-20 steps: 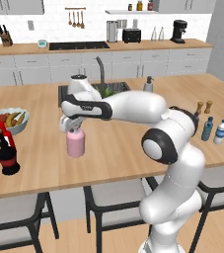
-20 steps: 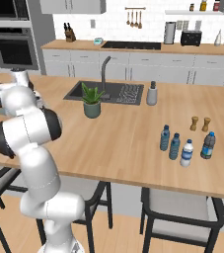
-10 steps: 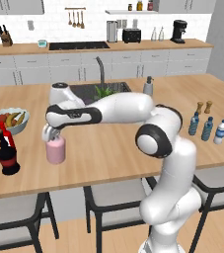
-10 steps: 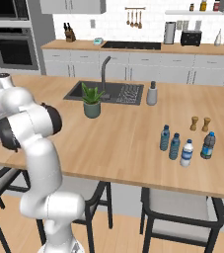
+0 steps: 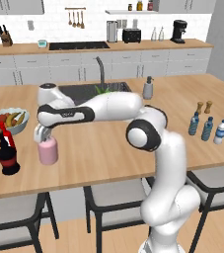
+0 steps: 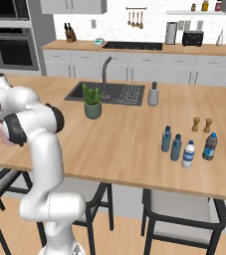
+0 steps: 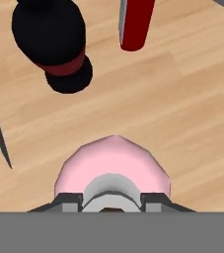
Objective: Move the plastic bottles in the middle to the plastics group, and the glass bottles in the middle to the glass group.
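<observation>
At middle left of the left base view, the end effector (image 5: 43, 137) grips the pink bottle (image 5: 48, 151) by its neck, near the black bottle (image 5: 6, 155) on the counter (image 5: 108, 153).

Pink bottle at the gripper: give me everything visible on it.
The pink bottle is squat, with a pale-pink cylindrical body, rounded shoulders and a grey-white neck. It stands upright at the counter surface; whether it rests on it is unclear. The gripper comes down over its top, fingers either side of the neck in the hand view. The black-and-red bottle stands apart, on the fruit-bowl side. In the hand view its shoulder shows matte and smooth.
</observation>
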